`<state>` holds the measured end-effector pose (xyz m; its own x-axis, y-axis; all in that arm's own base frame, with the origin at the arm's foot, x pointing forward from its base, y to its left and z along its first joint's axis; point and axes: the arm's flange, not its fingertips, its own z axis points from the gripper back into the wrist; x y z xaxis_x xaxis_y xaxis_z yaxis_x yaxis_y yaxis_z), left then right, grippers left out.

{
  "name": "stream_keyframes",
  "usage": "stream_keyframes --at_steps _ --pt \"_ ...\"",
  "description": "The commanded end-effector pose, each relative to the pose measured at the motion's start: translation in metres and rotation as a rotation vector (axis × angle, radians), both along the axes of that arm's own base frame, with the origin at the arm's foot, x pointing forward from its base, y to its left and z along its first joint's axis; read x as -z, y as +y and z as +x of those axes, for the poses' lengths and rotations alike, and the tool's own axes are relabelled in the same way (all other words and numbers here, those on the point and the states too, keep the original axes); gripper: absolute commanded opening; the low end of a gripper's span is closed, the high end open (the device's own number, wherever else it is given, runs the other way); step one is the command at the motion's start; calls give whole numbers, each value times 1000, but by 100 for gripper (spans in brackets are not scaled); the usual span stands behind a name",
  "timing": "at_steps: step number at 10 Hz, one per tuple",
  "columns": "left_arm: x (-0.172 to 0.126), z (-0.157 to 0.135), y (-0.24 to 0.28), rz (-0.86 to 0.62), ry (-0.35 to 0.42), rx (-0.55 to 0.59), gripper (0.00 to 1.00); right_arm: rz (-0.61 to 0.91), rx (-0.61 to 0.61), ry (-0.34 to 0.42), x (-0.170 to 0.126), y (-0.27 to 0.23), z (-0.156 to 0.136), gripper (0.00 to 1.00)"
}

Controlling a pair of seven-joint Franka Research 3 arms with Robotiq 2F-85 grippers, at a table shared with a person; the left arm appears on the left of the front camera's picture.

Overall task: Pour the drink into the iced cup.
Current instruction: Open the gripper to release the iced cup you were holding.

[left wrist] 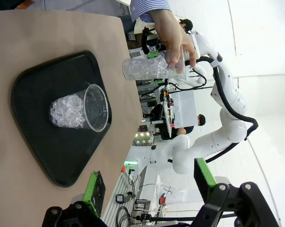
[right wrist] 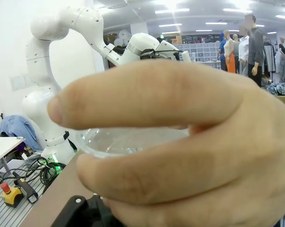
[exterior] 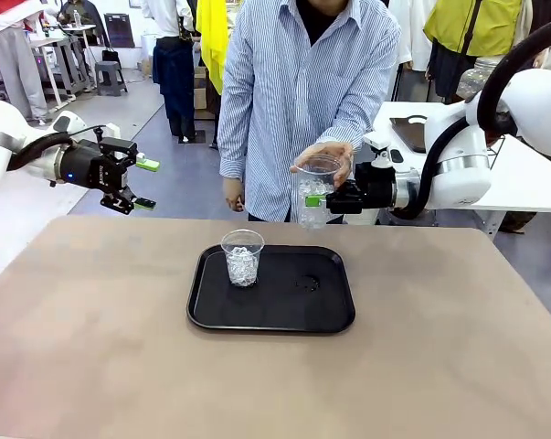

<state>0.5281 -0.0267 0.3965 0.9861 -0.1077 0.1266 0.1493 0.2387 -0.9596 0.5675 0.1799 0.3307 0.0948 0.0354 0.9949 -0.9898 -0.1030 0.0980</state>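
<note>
While the person's hand (exterior: 334,154) grips its rim from above, my right gripper (exterior: 319,198) is clamped on the wall of the clear plastic cup (exterior: 310,216). The cup is in the air over the table's (exterior: 92,347) far edge, beyond the tray's (exterior: 341,315) far right corner. I make out ice in it, but cannot tell whether it carries the drink. The plastic is thin, likely wet and easily crushed, so I judge a gentle mid-wall hold best. The iced cup (exterior: 242,258) stands near the tray's far left corner. My left gripper (exterior: 143,184) hangs spread wide, holding nothing.
</note>
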Motion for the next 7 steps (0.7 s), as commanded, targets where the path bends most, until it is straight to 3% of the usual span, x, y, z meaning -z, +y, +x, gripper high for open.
stream_keyframes --at_steps 1,6,7 --pt "-2 0 0 1 -4 3 100 5 3 -5 -5 1 -1 64" --pt "-2 0 0 1 -4 3 100 0 0 0 0 0 0 68" --pt "-2 0 0 1 -4 3 100 12 -11 23 1 -3 0 87"
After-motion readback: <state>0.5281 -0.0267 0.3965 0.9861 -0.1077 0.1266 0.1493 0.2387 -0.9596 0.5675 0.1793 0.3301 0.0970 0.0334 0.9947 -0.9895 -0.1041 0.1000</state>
